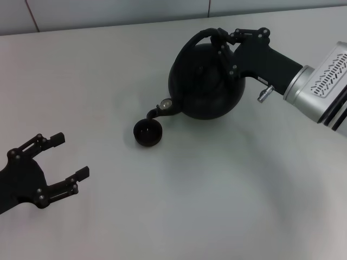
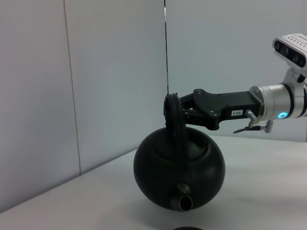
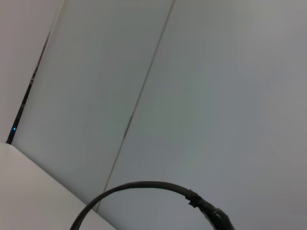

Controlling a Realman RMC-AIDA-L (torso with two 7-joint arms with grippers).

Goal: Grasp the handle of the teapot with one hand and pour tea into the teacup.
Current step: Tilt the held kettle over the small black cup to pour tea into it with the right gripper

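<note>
The round black teapot (image 1: 206,81) hangs tilted above the table, its short spout (image 1: 162,108) pointing down over the tiny black teacup (image 1: 147,132). My right gripper (image 1: 218,42) is shut on the arched handle (image 1: 190,40) at its top. In the left wrist view the teapot (image 2: 180,177) is lifted and tipped forward, with the right gripper (image 2: 180,109) clamped on the handle (image 2: 175,124) and the spout (image 2: 184,202) facing the camera. Only the teacup's rim (image 2: 189,228) shows there. My left gripper (image 1: 71,155) is open and empty at the near left.
The white table (image 1: 227,206) spreads around the cup and pot. A pale wall (image 2: 96,72) stands behind the table. The right wrist view shows wall panels and a thin dark arc (image 3: 144,184) low in the picture.
</note>
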